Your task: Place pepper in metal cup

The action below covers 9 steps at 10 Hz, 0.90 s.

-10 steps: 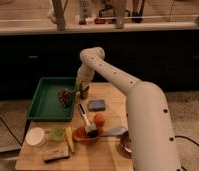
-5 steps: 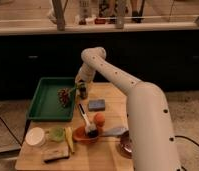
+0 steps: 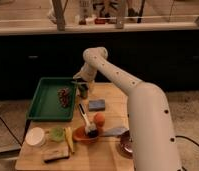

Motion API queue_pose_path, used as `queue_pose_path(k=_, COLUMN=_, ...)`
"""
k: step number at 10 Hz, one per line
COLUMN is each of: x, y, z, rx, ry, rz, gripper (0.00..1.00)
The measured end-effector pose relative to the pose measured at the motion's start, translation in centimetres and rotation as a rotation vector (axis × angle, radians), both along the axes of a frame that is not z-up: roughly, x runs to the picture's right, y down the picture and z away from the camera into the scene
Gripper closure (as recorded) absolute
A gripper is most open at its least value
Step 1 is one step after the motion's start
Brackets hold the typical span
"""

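Note:
The small dark grey metal cup point(image 3: 83, 92) stands on the wooden table just right of the green tray point(image 3: 43, 102), near its far right corner. My gripper point(image 3: 81, 83) hangs down at a tilt from the white arm point(image 3: 113, 75) and sits directly above the cup's mouth, very close to it. The pepper does not show as a separate thing; the gripper and the cup hide whatever lies between them.
A dark red cluster point(image 3: 64, 96) lies in the tray. Also on the table are a blue sponge point(image 3: 96, 104), an orange point(image 3: 99, 118), a reddish bowl with a brush point(image 3: 86, 133), a white cup point(image 3: 35, 136), a pale green round thing point(image 3: 56, 133), a banana point(image 3: 69, 139) and a shiny bowl point(image 3: 126, 143).
The gripper has shifted slightly sideways. Nothing else on the table has moved.

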<state>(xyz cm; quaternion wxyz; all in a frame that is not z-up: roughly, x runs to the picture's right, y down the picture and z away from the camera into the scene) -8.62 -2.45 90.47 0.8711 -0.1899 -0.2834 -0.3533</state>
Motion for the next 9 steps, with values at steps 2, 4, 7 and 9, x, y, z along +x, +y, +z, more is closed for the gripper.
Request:
queue_pose_path(k=2, x=0.05, y=-0.01, z=0.07, rx=-0.003, ry=-0.002, rz=0.002, gripper=0.2)
queue_pose_path(k=4, x=0.1, y=0.05, z=0.18, rx=-0.008, ry=-0.004, rz=0.003, gripper=0.2)
queue_pose_path(k=7, x=0.29, y=0.16, z=0.28, rx=-0.015, ry=-0.007, rz=0.001, gripper=0.2)
queue_pose_path(k=9, x=0.11, y=0.2, z=0.39, rx=-0.025, ry=-0.004, rz=-0.011, gripper=0.2)
